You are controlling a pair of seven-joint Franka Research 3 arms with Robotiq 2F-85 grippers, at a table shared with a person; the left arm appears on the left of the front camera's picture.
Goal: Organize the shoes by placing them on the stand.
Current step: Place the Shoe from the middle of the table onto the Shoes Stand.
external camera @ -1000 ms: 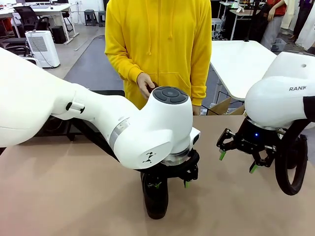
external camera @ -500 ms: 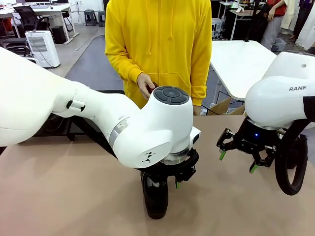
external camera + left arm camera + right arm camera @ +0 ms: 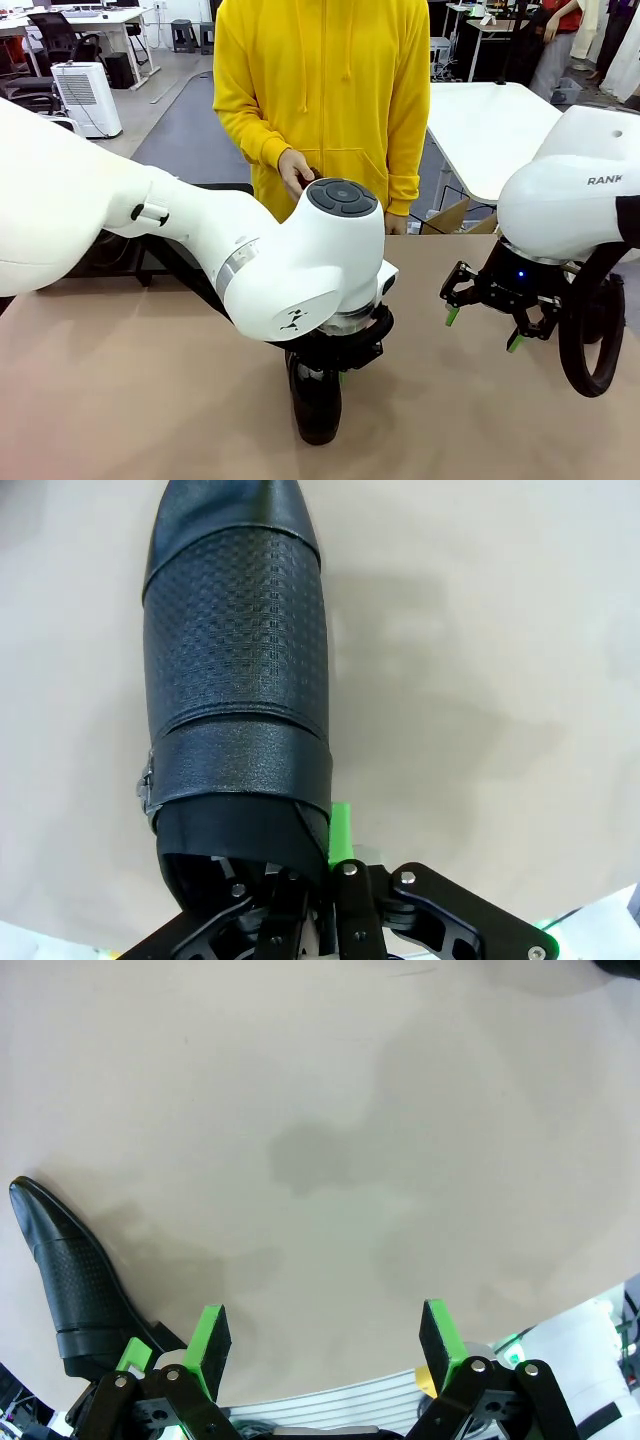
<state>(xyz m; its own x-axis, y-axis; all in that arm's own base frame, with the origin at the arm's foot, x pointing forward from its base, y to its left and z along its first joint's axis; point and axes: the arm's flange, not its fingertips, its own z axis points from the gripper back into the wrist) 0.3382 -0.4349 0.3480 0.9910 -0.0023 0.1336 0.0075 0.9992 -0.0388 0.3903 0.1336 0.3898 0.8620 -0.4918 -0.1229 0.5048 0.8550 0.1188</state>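
At the far left, partly masked by the left arm, stands a low black rack with a flat matte top, the stand; dark shoes can be seen on the part of it that shows. Near the middle of the beige tabletop lies one black leather shoe, toe toward the near edge and sole apparently flat on the surface. The left gripper is down over its heel end. In the left wrist view its fingers are drawn narrow on the rear collar of the shoe, with one green pad against the outside of the wall. Step in hand, by judgement: the grasp on this shoe is made and the lift is not yet begun. The next move calls for raising the shoe clear, carrying it far and left to the stand, and setting it level on the flat top. Since the hold is on the collar alone, the toe may droop. The shoe has a smooth glossy pointed toe, an embossed woven panel across the vamp, a broad strap and a small metal buckle on one side. At the right, the right gripper hovers above bare tabletop, fingers spread wide and holding nothing.
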